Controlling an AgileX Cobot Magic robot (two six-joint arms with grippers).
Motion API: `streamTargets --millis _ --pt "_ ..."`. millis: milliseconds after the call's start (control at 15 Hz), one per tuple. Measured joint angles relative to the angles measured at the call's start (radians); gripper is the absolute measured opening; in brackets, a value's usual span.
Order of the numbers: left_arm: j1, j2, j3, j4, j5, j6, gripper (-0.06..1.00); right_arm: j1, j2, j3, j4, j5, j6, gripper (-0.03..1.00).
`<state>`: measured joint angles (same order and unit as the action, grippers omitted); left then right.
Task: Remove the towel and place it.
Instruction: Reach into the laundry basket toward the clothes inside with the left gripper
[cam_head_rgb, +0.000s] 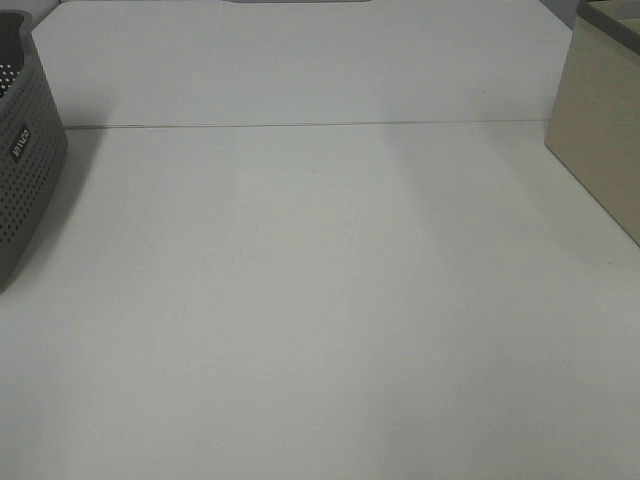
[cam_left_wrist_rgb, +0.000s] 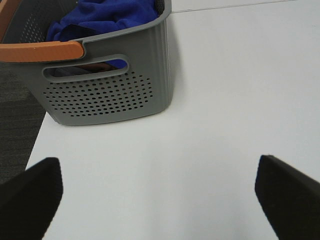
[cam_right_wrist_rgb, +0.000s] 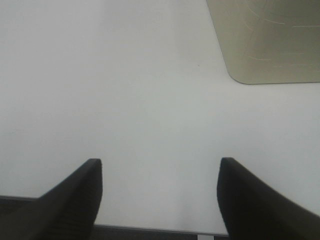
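The royal-blue towel (cam_left_wrist_rgb: 107, 15) lies bunched inside the grey perforated basket (cam_left_wrist_rgb: 105, 95), which has an orange handle (cam_left_wrist_rgb: 42, 51). My left gripper (cam_left_wrist_rgb: 157, 192) is open, well short of the basket, over bare white table, with nothing between its fingers. In the exterior high view only the basket's side (cam_head_rgb: 25, 170) shows at the left edge; the towel and both arms are out of sight there. My right gripper (cam_right_wrist_rgb: 159, 197) is open and empty above the table's near edge.
A beige box (cam_head_rgb: 605, 130) stands at the right of the table, its corner (cam_right_wrist_rgb: 265, 40) ahead of my right gripper. The white table (cam_head_rgb: 320, 300) spreads between basket and box. Dark floor (cam_left_wrist_rgb: 17, 125) lies beyond the table edge beside the basket.
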<state>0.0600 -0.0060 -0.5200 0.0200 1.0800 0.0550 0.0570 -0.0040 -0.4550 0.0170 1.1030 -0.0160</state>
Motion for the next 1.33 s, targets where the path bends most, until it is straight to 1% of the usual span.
streamTargets --millis 467,733,1333 --pt "0.000 0.000 0.000 0.000 0.000 0.000 0.99 0.000 0.000 0.000 0.000 0.000 0.000 0.66" --pt "-0.019 0.000 0.000 0.001 0.000 0.001 0.99 0.000 0.000 0.000 0.000 0.000 0.000 0.66" --pt "-0.019 0.000 0.000 0.006 0.000 0.001 0.99 0.000 0.000 0.000 0.000 0.000 0.000 0.66"
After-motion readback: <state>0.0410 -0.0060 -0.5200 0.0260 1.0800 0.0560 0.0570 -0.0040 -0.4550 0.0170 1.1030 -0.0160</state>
